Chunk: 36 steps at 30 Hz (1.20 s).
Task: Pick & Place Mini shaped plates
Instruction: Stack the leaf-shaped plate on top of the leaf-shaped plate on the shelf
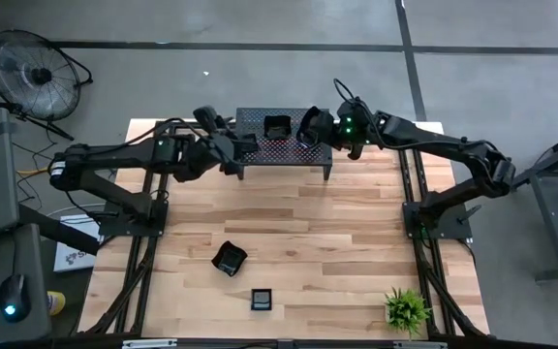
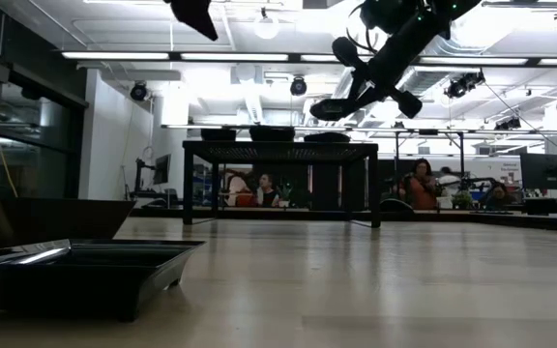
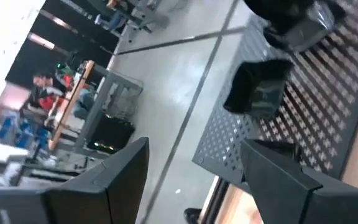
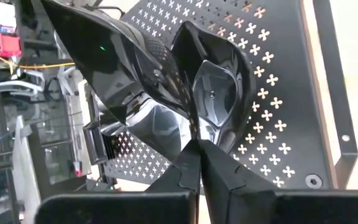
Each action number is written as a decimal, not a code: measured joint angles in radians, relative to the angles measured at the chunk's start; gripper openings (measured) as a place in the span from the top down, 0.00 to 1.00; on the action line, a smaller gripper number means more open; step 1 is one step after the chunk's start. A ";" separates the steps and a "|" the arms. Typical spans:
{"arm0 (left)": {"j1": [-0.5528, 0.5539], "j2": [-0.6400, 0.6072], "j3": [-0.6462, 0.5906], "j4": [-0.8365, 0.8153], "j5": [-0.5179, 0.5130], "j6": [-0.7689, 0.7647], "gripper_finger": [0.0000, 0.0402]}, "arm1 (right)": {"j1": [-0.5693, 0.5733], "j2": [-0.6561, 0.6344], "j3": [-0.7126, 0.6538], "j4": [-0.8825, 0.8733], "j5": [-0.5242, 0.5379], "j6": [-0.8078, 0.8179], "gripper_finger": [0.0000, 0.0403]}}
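High view: right gripper (image 1: 310, 130) pinches mini plate (image 4: 219, 93) above perforated stand (image 1: 260, 153); left gripper (image 1: 241, 147) fingers spread beside.

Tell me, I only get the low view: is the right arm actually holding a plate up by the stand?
Observer: Yes. In the right wrist view the right gripper has its fingers shut on the rim of a glossy held plate, above the perforated stand.
Operator: Left arm?
Observer: From above, the left gripper is open and empty, at the stand's end on its own side.
Operator: How many plates on the tabletop?
Observer: Two in the high view: an angular plate and a square plate nearer the front edge.
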 joint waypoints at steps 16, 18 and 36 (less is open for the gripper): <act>-0.002 0.030 -0.072 0.003 0.110 0.165 0.38 | 0.005 0.025 0.000 -0.033 -0.051 0.074 1.00; -0.002 0.029 -0.072 0.003 0.113 0.165 0.38 | 0.005 0.025 0.000 -0.034 -0.053 0.072 1.00; -0.002 0.029 -0.072 0.003 0.140 0.194 0.38 | 0.005 0.025 0.000 -0.034 -0.038 0.023 0.95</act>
